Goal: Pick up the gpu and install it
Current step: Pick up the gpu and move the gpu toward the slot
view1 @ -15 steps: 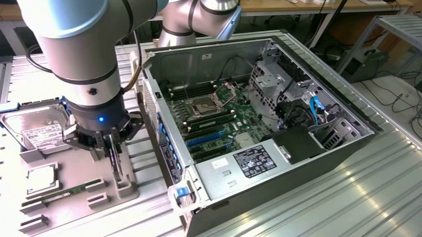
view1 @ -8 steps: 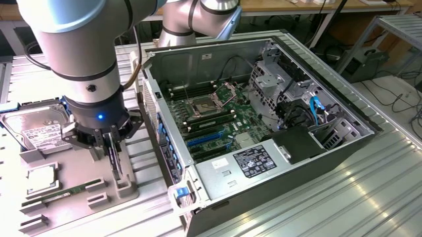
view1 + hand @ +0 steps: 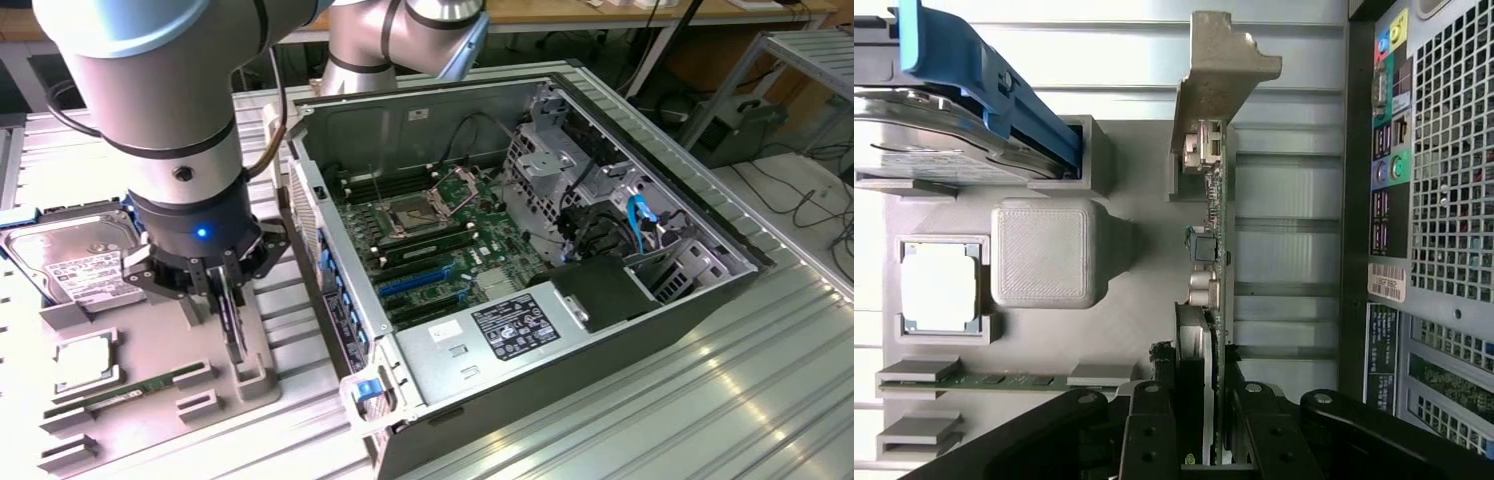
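**Black gripper (image 3: 1202,395) closed on the gpu (image 3: 1216,215)**

Its two fingers (image 3: 1151,425) sit tight against the card's opposite faces, narrow, with the board between them. The gpu stands on edge in a slot of the grey fixture tray (image 3: 260,385) — lower left of the exterior view — with its silver bracket (image 3: 1219,70) at the end away from the fingers. Just beside the tray, to the exterior view's right, lies the open computer case (image 3: 534,250). A hard drive (image 3: 74,260) rests at the frame's left edge.

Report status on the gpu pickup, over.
Tool down at green fan card with silver bracket. Card on edge in grey holder. Open computer case alongside.
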### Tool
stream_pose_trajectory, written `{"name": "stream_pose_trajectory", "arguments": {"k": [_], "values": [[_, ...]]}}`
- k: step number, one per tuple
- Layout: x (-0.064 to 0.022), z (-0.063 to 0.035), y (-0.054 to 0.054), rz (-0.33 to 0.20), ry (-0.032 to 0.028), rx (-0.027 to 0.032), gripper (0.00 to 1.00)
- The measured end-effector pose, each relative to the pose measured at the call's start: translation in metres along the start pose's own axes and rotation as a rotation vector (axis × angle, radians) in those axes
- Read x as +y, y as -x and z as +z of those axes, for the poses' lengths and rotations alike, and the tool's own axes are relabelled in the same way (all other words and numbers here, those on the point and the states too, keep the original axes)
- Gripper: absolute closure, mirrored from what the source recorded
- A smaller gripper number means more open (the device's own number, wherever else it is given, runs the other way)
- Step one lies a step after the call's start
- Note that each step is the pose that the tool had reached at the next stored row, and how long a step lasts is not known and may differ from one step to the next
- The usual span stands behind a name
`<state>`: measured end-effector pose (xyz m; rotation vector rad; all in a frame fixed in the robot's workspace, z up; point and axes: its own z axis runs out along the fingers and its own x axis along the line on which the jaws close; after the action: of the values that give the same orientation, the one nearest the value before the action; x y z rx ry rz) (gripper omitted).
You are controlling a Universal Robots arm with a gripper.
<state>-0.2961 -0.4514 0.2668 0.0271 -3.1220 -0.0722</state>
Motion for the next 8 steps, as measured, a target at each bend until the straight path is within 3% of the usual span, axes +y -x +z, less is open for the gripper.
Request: {"name": "stream_pose_trajectory", "arguments": {"k": [8], "values": [[0.0001, -0.004, -0.0001, 0.0, 0.003, -0.0001, 0.73]]}}
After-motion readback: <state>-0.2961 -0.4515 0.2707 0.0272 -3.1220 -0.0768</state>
